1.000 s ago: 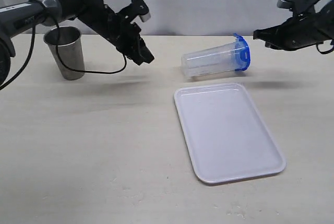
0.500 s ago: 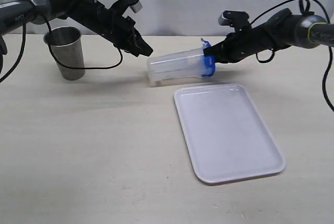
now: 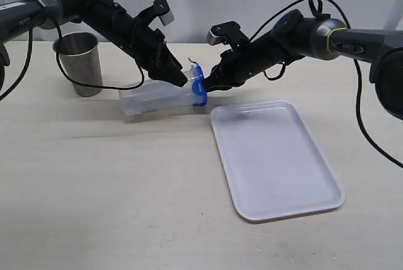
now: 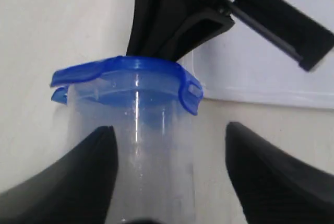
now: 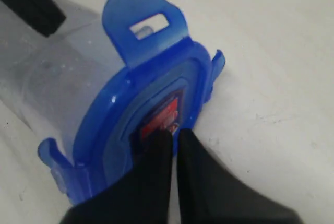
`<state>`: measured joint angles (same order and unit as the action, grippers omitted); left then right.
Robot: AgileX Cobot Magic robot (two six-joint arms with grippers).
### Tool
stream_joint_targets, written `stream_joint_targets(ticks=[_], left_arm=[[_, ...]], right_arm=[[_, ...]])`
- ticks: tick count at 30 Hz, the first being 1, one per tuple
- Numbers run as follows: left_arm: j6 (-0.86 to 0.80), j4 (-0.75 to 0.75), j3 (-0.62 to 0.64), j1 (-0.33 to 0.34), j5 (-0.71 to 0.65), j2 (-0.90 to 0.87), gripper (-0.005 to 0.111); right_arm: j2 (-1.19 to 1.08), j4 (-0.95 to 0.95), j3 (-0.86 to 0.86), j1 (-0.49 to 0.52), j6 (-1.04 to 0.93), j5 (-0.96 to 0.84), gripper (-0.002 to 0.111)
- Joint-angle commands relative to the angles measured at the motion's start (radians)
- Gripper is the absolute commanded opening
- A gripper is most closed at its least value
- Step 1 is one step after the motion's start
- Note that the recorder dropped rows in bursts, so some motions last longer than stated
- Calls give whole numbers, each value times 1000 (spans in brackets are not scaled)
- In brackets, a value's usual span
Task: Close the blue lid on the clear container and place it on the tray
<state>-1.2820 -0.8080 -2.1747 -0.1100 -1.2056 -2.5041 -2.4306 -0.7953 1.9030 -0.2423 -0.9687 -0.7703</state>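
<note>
My pinched-shut right gripper [image 5: 172, 137] should push the blue lid [image 3: 200, 94] squarely toward nine o'clock; my spread left gripper [image 4: 170, 153] hovers over the clear container [image 3: 154, 99].

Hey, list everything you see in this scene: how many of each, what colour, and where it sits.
tall clear plastic container: one, translucent, lying on its side on the table, left of the tray
blue snap-lock plastic lid: one, blue with a red-white sticker, on the container's mouth, one tab sticking up
flat white rectangular plastic tray: one, white, right of centre
grey metal cup: one, grey, upright at the far left
pale wooden table: one, beige, under everything
left end effector: one, black, open, one finger over the container's body, the other beyond its side
right end effector: one, black, shut, tips against the lid's sticker face
</note>
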Motion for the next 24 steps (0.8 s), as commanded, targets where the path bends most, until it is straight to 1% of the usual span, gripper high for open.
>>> stream_joint_targets(ticks=[1,7,8,10,12,13,14,19,21,24], left_arm=[[39,90,-3,-31,-16,10,65],[59,184,-3,-99,-16,10,65],[69,237,-3,-106,-16,10,65],[150,381,-3,-112,-16,12,65],[213,488,-3,-112,-16,12,65],[221,505,-3,-108,-16,12,65],[222,502,-3,-105,-16,12,65],[134,369,-3,-99,-16,14,65],[134,367,-3,-101,-16,35,65],[179,412,-3,-94,-16,87,65]], right_arm=[[35,2,5,8,-15,-48,4],[56,7,5,8,-15,-67,4],[56,15,5,8,-13,-71,4],[56,37,5,8,-11,-76,4],[56,51,5,8,-3,-78,4],[56,51,5,8,-3,-75,4],[56,50,5,8,-3,-73,4],[56,50,5,8,-3,-71,4],[56,50,5,8,-3,-71,4],[56,53,5,8,-3,-73,4]])
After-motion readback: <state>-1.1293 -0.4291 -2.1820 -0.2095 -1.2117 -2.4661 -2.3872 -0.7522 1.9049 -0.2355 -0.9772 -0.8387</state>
